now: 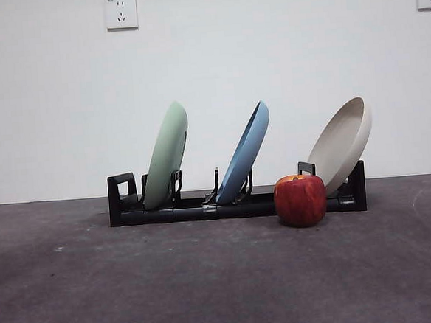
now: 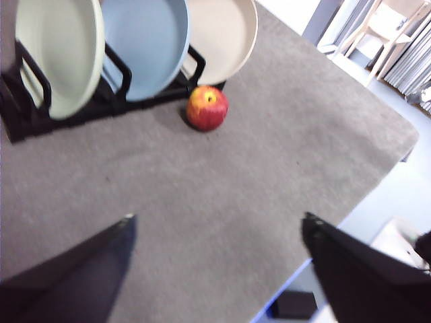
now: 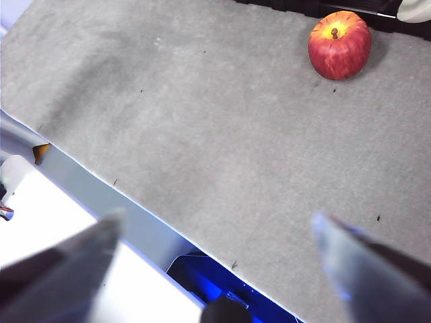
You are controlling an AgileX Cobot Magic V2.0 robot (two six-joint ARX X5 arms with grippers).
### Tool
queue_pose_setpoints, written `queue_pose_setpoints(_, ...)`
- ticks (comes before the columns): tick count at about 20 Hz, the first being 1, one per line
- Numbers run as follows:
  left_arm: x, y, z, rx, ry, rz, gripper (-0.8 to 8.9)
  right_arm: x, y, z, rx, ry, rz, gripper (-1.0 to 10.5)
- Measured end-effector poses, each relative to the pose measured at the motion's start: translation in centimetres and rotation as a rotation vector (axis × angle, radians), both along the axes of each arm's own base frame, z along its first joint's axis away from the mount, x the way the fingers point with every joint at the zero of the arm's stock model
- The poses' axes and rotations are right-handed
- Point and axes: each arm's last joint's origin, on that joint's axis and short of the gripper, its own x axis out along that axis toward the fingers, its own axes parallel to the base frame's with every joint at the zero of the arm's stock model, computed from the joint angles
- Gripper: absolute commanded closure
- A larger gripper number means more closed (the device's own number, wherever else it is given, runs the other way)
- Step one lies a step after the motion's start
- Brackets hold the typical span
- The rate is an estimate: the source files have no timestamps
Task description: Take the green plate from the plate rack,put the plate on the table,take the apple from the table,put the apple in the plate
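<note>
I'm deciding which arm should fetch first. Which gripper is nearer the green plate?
Left, it seems. The left gripper faces the plate rack, green plate in view. The right gripper hangs over the table's edge, seeing only the apple, the rack's edge and a bit of the beige plate.

Both arms hang back above the desk's near edge, neither touching anything. The left gripper (image 2: 215, 232) has its two black jaws spread wide apart and empty. The right gripper (image 3: 219, 232) is likewise parted wide, holding nothing.

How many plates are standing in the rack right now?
3, all leaning in the plate rack: the green plate at one end, the blue plate in the middle, the beige plate behind the apple.
</note>
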Motion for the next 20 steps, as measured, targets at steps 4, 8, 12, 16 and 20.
queue_pose_setpoints(4,1.7,-0.2,0.7,-0.046,-0.046,0.009,2.12,0.0,0.0,0.0,0.002,0.004,-0.005,2.8)
queue_pose_setpoints(8,5.4,-1.0,0.8,-0.086,-0.057,-0.012,2.13,0.0,0.0,0.0,0.004,0.006,-0.009,2.8)
queue_pose_setpoints(12,10.1,-2.9,1.5,-0.039,-0.002,0.025,2.13,0.0,0.0,0.0,0.003,0.006,-0.009,2.9)
queue_pose_setpoints(16,16.0,-5.4,2.3,0.007,0.034,0.018,2.13,0.0,0.0,0.0,0.003,0.006,-0.009,2.9)
queue_pose_setpoints(20,21.5,-8.0,2.0,0.06,0.052,0.041,2.13,0.0,0.0,0.0,0.003,0.006,-0.009,2.9)
